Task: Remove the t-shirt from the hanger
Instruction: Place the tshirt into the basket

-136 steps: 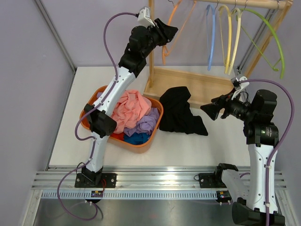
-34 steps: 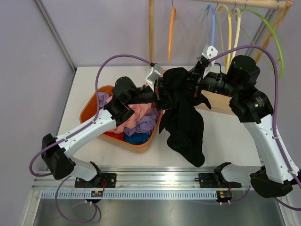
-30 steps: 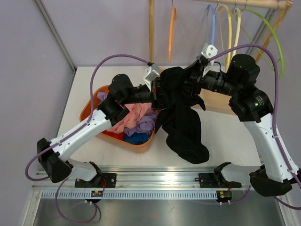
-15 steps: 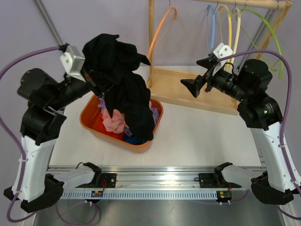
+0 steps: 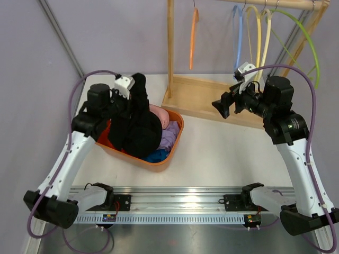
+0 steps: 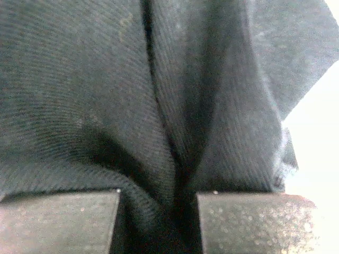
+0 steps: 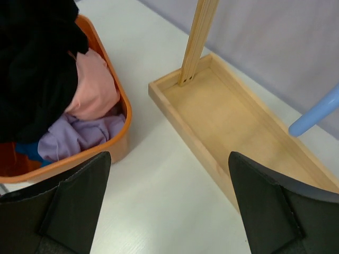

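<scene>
The black t-shirt [image 5: 139, 127] hangs bunched from my left gripper [image 5: 133, 89] and its lower part rests on the clothes in the orange basket [image 5: 161, 161]. In the left wrist view black cloth [image 6: 159, 106] fills the frame and a fold is pinched in my left gripper [image 6: 159, 197], which is shut on it. The orange hanger [image 5: 194, 32] hangs bare on the wooden rack. My right gripper [image 5: 221, 106] hovers open over the table right of the basket. The right wrist view shows this gripper [image 7: 172, 211] wide and empty, with the t-shirt [image 7: 32, 63] at its upper left.
The basket [image 7: 125, 119] also holds pink [image 7: 95, 87], lilac [image 7: 79, 135] and blue clothes. The rack's wooden base tray [image 5: 201, 98] stands behind, also in the right wrist view [image 7: 228, 119]. Blue [image 5: 238, 37], yellow [image 5: 259, 37] and green [image 5: 307, 42] hangers hang at the back right.
My left arm has brought the t-shirt down from high above the basket onto the clothes in it. My right gripper let go of the shirt a second ago, pulled back right and stays open.
</scene>
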Tool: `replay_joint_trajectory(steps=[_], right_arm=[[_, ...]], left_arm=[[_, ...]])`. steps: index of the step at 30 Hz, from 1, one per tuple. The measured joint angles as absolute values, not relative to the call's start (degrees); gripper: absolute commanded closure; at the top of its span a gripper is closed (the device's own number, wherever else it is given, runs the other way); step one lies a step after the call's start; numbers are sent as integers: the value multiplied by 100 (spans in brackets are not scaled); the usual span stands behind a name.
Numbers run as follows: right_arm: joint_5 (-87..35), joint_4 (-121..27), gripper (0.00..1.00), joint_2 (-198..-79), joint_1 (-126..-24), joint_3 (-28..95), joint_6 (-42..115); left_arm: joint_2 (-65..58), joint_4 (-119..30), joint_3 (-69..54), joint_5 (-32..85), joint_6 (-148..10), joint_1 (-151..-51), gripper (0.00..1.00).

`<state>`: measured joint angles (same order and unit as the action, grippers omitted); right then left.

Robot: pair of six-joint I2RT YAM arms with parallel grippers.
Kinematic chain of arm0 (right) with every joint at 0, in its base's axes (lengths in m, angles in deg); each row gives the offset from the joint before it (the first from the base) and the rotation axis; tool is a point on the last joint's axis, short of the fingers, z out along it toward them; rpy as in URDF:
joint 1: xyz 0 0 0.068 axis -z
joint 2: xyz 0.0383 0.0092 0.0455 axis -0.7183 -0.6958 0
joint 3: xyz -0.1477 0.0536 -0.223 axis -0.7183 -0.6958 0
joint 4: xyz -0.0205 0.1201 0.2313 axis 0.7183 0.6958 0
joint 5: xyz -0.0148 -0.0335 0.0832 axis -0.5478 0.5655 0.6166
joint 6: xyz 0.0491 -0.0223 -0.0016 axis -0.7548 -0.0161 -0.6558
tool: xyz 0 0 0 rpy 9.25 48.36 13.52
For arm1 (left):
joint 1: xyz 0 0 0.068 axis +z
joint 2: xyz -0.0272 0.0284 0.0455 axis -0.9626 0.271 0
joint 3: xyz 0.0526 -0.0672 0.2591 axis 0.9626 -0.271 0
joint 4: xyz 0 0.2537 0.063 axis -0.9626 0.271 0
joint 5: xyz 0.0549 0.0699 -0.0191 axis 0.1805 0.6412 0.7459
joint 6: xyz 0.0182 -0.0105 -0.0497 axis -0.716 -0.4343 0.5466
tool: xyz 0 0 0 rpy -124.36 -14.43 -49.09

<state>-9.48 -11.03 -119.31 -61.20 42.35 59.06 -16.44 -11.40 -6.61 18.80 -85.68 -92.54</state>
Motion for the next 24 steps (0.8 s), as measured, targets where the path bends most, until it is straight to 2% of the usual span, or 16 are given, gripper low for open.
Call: replay_joint_trajectory(steps=[4,11,12,14,15,18,19,22,24], right_arm=[[-891,-915,0,-11559,-6107,3717,6017],[-843,-714,0,-11078,-6079,2974,6183],[-838,-705,1,-11092,-6074,2926,6188],[-806,-648,1,-11131,-6065,2878,6201],[-779,-617,1,-11151,-6063,2865,6207],[-707,-582,1,-11190,-6052,2856,6212],[-696,-582,1,-11190,-6052,2856,6212],[-694,-567,1,-11188,-6050,2856,6223],[-696,-537,0,-11186,-6035,2856,6229]], left_arm=[[-1323,-1245,-1878,1889,-8249,-8828,100],[-1113,-1413,-2451,1841,-7438,-8449,99],[-964,-1439,-2475,1797,-7303,-8331,95],[-580,-1514,-2497,1677,-7042,-8076,79],[-374,-1577,-2499,1583,-6931,-7951,60],[30,-1741,-2495,1286,-6638,-7634,37],[65,-1763,-2493,1242,-6570,-7556,25],[-64,-1568,-2394,1286,-6483,-7464,8],[-226,-1236,-2224,1375,-6461,-7459,2]])
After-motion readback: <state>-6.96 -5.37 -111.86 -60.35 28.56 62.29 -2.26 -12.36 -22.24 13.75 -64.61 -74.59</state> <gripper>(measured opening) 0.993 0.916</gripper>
